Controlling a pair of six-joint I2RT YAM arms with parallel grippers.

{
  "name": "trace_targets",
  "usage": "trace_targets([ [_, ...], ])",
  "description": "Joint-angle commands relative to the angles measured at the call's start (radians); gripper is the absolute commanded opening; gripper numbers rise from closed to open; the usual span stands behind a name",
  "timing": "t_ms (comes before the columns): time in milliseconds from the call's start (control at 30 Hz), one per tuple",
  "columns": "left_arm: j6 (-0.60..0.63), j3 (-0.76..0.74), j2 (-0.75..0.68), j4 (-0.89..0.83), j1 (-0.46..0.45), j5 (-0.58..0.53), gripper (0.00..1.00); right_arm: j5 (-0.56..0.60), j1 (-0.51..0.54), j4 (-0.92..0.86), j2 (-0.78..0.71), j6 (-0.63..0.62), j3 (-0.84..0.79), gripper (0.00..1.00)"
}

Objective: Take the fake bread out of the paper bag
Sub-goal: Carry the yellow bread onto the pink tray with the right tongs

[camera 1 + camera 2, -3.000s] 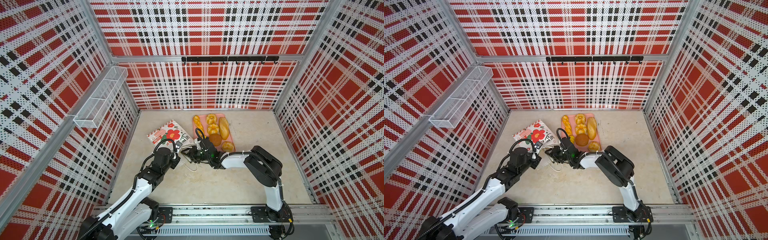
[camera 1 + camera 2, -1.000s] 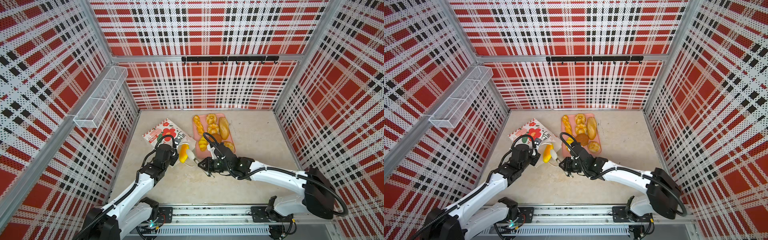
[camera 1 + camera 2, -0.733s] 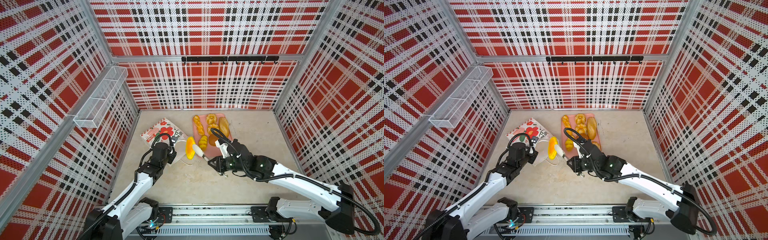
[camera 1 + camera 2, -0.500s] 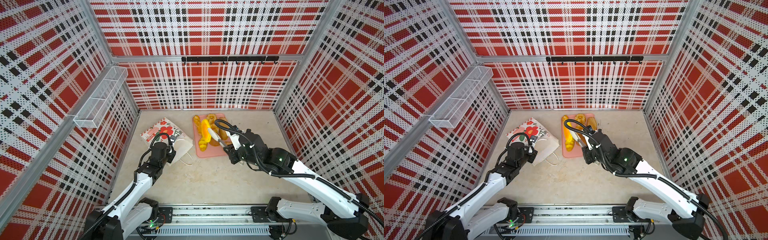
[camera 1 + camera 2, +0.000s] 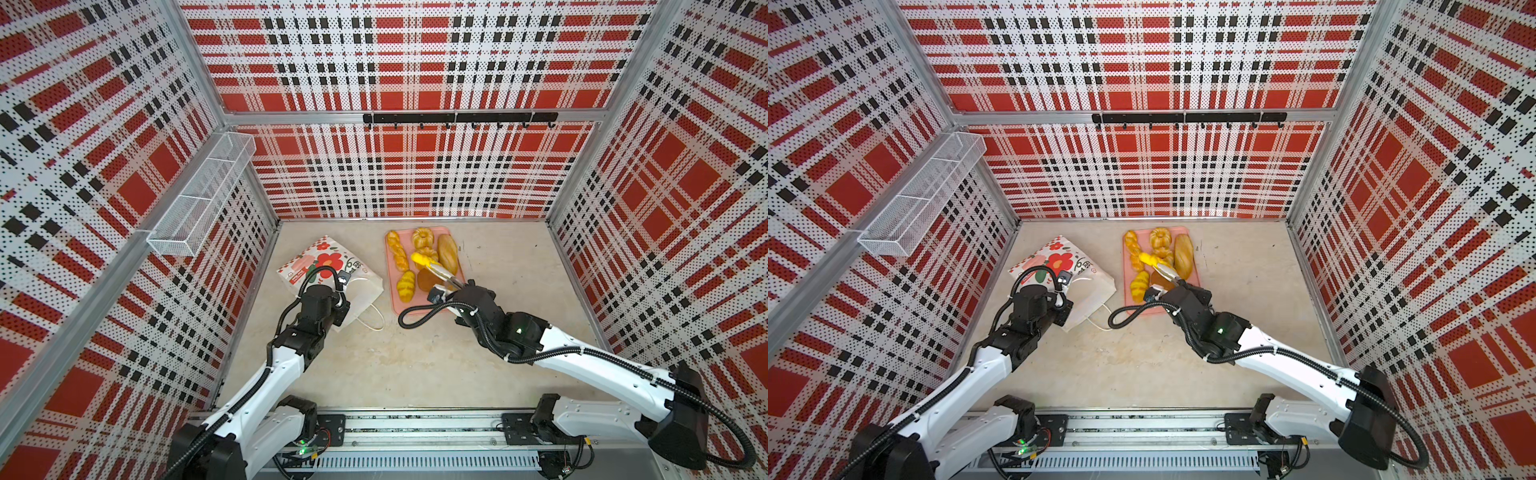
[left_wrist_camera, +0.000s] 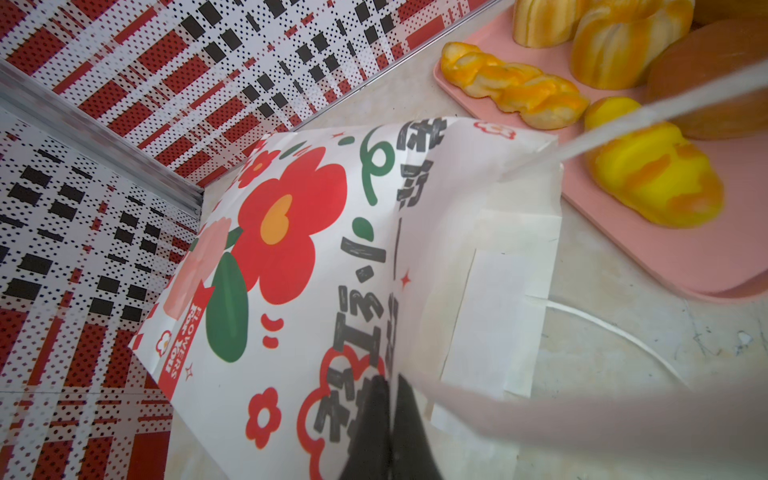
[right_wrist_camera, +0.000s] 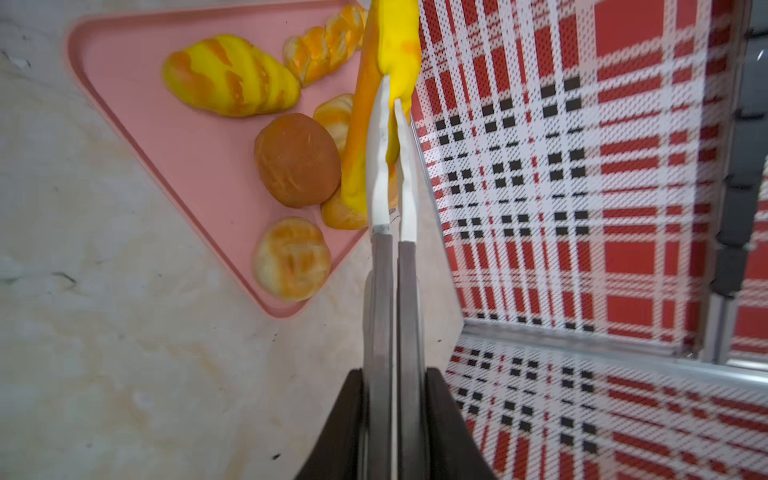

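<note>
Beyond the right gripper (image 7: 395,386), clamped on tongs (image 7: 384,291) pinching a roll (image 7: 397,41), breads (image 7: 297,160) crowd the tray (image 7: 137,95); left gripper (image 6: 388,399) nips the paper bag (image 6: 291,232)

No view looks into the bag (image 6: 332,249), so I can't tell what's inside. My left gripper (image 6: 390,380) is cut off by the frame edge in its wrist view, and the wrist covers it in both top views. A pale streak (image 6: 665,104) and a pinkish blur (image 6: 602,419) cross that wrist view; I can't tell what they are. The tray (image 6: 685,249) and rings (image 6: 623,45) run off its edge. In the right wrist view the roll (image 7: 397,37) in the tongs (image 7: 390,166) is cropped, and the right gripper (image 7: 395,374) shows fingertips only. The small bun (image 7: 293,257) sits under that wrist in both top views.
</note>
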Motion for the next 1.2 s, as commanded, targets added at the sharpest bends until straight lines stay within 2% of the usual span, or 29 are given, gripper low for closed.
trace_targets([
  [0,-0.024,-0.004,-0.005,0.008,0.008,-0.001,0.00,-0.003,0.004,0.224,-0.041,-0.297,-0.060,0.00],
  [133,-0.027,-0.002,-0.011,0.007,0.008,0.004,0.00,-0.085,0.005,0.256,-0.058,-0.375,-0.155,0.00],
  [267,-0.029,-0.002,-0.015,0.004,0.007,0.013,0.00,-0.106,0.006,0.343,-0.065,-0.387,-0.214,0.00],
  [433,-0.030,0.000,-0.017,-0.002,0.001,0.017,0.00,-0.102,0.002,0.482,-0.053,-0.503,-0.295,0.00],
  [733,-0.029,-0.006,-0.042,-0.006,-0.002,0.017,0.00,-0.149,-0.027,0.583,-0.021,-0.637,-0.374,0.00],
  [1000,-0.032,-0.002,-0.042,-0.007,-0.004,0.026,0.00,-0.194,-0.052,0.493,-0.066,-0.639,-0.406,0.00],
  [1167,-0.034,-0.002,-0.044,-0.010,-0.006,0.030,0.00,-0.229,-0.051,0.370,-0.057,-0.575,-0.383,0.02],
])
